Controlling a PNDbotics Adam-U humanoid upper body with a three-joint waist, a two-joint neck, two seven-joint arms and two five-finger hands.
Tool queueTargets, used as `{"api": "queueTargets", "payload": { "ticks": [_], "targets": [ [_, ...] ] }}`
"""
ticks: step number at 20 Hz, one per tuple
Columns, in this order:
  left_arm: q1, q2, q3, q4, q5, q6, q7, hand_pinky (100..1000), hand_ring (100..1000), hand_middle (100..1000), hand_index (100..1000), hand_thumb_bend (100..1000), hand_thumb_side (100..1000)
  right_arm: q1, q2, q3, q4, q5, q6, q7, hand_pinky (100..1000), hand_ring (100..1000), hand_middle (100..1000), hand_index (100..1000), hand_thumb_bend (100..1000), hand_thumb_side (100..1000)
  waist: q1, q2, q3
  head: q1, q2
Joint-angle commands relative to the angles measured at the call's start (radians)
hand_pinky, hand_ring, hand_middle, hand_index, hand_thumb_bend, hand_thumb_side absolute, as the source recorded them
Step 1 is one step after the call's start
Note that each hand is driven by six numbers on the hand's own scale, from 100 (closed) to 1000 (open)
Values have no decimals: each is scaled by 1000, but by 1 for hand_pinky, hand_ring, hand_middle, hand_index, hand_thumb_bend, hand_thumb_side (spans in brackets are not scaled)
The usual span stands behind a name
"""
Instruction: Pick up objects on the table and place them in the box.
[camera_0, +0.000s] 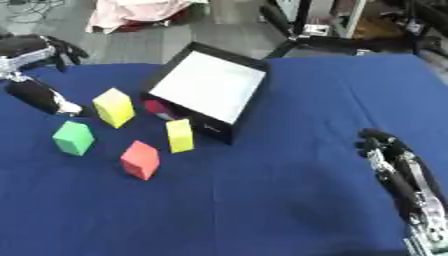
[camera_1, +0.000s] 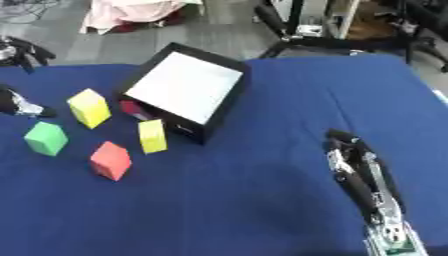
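Blocks cluster on table (camera_0: 262, 200) left of box (camera_0: 208, 90): green block (camera_0: 73, 138), red block (camera_0: 140, 159), two yellow. Left hand (camera_0: 39, 96) just beside green block, nearer; finger state unclear. Right hand (camera_0: 398, 172) well apart, fingers curved, holding nothing.

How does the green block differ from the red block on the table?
The green block is green and lies farther left; the red block is red and lies nearer the camera, closer to the right. The green block sits beside the large yellow block, while the red block sits below the small yellow block. Both rest on the blue cloth, outside the box, untouched.
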Motion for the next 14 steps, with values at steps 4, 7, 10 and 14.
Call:
{"api": "queueTargets", "payload": {
  "ticks": [4, 7, 10, 14],
  "targets": [
    [-66, 9, -41, 108, -179, -107, -146, 838, 746, 790, 938, 649, 321, -7, -19, 0, -9, 5, -2, 5, 796, 774, 761, 799, 100, 586, 15, -27, -4, -1, -2],
    [-82, -18, -37, 173, -241, -141, -133, 835, 745, 800, 937, 636, 309, -6, -19, -1, -8, 4, -2, 4, 796, 774, 761, 799, 100, 586, 13, -27, -3, -3, -2],
    [-90, -39, -32, 231, -278, -157, -98, 833, 741, 798, 933, 630, 303, -6, -18, -1, -8, 4, -2, 4, 796, 774, 761, 799, 100, 586, 12, -27, -3, -5, -2],
    [-94, -60, -30, 292, -298, -171, -69, 829, 735, 791, 925, 616, 300, -5, -18, -2, -8, 4, -2, 3, 796, 774, 761, 799, 100, 587, 12, -27, -2, -7, -2]
  ]
}}
